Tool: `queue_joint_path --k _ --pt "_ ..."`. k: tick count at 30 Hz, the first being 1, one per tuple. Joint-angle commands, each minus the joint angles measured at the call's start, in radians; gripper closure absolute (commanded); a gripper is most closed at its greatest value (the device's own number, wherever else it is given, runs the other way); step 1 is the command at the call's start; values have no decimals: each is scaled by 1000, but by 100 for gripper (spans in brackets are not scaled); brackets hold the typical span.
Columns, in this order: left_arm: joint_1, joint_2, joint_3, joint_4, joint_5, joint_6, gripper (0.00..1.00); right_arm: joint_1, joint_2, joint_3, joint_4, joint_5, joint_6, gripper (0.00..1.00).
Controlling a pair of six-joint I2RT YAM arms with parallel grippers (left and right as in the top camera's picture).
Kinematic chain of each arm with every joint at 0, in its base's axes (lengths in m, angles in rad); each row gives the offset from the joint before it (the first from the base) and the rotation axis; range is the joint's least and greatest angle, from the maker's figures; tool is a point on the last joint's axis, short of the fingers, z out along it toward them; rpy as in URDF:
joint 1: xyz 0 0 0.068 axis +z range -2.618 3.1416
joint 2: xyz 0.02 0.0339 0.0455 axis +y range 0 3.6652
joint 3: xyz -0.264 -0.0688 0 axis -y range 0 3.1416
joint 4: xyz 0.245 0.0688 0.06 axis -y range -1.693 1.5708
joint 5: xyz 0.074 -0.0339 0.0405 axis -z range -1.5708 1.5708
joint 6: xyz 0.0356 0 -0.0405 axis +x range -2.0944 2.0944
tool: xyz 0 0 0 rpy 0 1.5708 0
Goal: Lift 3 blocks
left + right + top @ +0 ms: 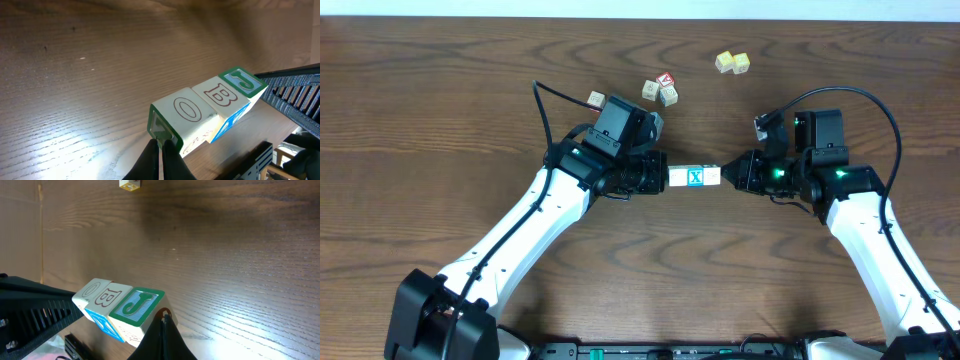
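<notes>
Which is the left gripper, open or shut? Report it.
Shut: the left gripper has its jaws closed together into one point, pressing against the end of the O block.

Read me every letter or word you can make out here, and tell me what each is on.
"O": left-end block of the row of three.
"B": middle block.
"J", green: right-end block.
"X", blue: middle block's face seen from overhead.
Red letter on a loose cube: too small to read.

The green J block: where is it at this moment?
Overhead, the green J block sits near mid-frame, immediately right of the blue X block and touching the tip of the right pincer.
</notes>
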Motion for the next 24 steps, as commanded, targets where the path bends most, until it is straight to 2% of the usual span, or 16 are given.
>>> queue_joint_path --k 1,24 --pt "-23 3 10 24 77 -10 93 48 -17 12 -1 -177 13 99" --pt "-23 3 10 24 77 -10 93 48 -17 12 -1 -177 23 99"
